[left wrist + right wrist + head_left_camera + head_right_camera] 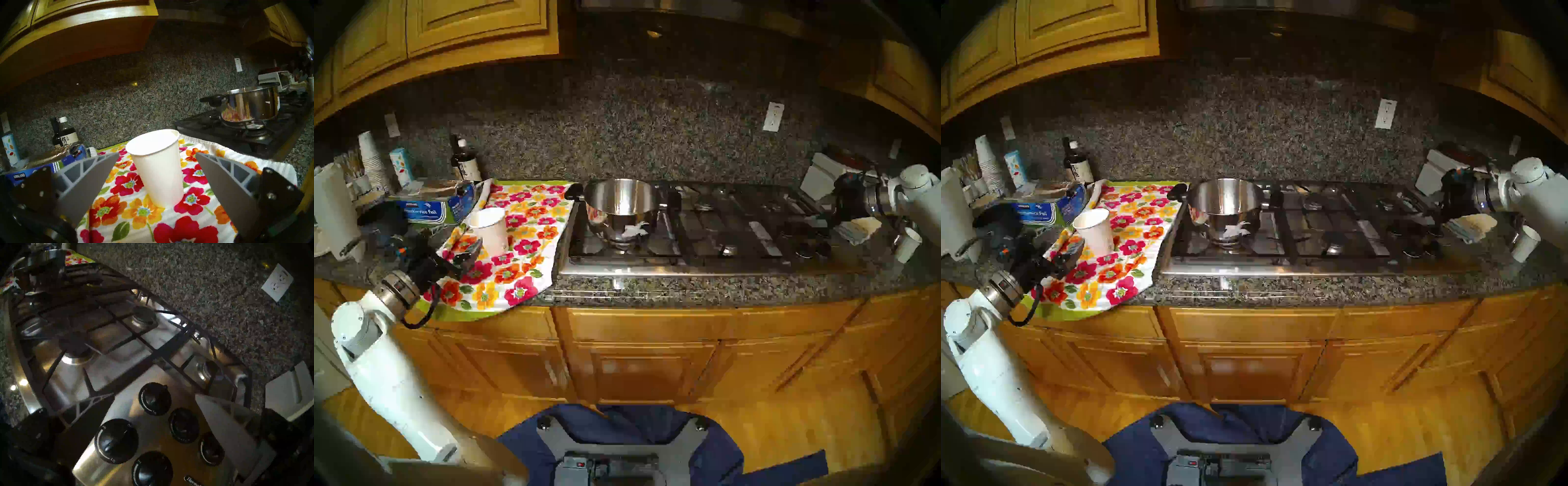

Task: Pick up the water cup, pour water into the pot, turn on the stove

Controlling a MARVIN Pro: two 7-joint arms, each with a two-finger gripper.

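The water cup (490,230) is a plain white paper cup standing upright on a floral towel (521,268), left of the stove (704,237). My left gripper (466,249) is open just before the cup's near left side. In the left wrist view its grey fingers (95,176) spread either side of the cup (158,173) without touching it. The shiny steel pot (621,203) with black handles sits on the stove's front left burner. My right gripper (153,394) is open, hovering over the black knobs (117,440) at the stove's right.
A foil box (426,210), dark bottles (466,164), a stack of white cups (370,159) and a white jug (334,210) crowd the left counter. A smaller white cup (907,244), a sponge (860,227) and a white appliance (823,176) stand right of the stove.
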